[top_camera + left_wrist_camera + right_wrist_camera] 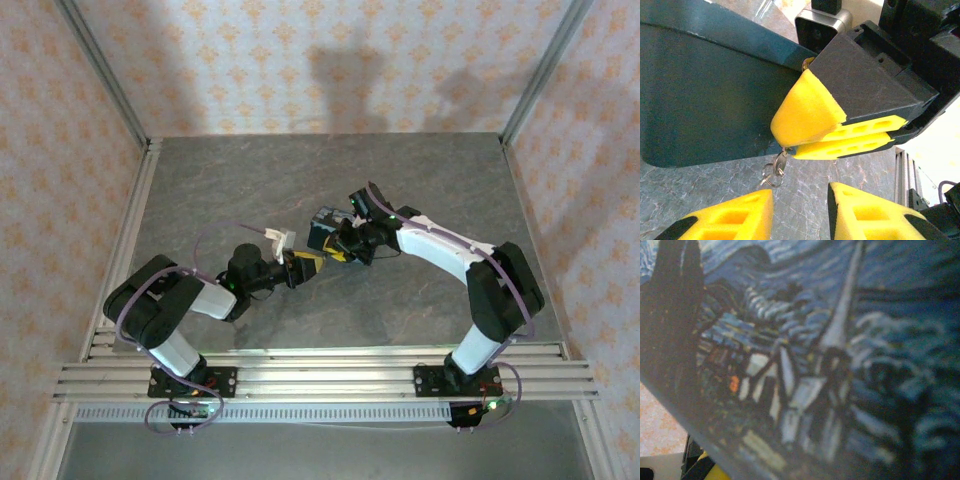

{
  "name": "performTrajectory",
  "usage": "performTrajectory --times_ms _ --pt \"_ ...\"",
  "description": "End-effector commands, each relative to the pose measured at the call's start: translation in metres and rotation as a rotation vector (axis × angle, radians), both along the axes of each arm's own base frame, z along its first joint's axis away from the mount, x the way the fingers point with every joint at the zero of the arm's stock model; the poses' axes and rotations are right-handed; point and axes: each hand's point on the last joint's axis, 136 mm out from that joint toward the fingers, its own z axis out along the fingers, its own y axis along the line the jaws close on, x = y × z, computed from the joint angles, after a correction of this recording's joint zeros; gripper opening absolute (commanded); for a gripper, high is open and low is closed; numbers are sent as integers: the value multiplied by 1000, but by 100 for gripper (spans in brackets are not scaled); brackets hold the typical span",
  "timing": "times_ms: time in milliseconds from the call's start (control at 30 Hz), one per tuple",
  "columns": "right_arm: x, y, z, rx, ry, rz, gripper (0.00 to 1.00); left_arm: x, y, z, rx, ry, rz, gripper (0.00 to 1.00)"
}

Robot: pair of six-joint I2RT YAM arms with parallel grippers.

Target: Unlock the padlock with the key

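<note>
Left wrist view: listed from the near fingers outward.
Left gripper point(800, 212): jaws parted with nothing between them. It sits just below the key ring point(771, 178), not touching it.
Key point(782, 161): hangs from the tip seam of the right gripper point(790, 146), above the left gripper's gap, clear of both its fingers.
Key axis: steep and slightly tilted. The upper end is in the seam, the ring end points down and to the picture's lower left.
Right gripper: yellow pads pressed together, pinching the key's upper end.
Tin point(323, 226): just beyond both grippers. Its painted face is blurred, close to the right wrist camera.
Station: grippers meet tip to tip about mid-table point(250, 180), well off every edge.
</note>
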Motion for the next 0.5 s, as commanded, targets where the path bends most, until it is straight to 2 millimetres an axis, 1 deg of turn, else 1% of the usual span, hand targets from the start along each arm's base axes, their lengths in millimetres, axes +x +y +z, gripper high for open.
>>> performTrajectory --times_ms 0,467 --pt "6 4 27 65 -62 6 0 6 -7 12 -53 -24 -25 33" --pt "6 5 29 73 -59 10 0 18 -15 13 -63 -34 -29 31"
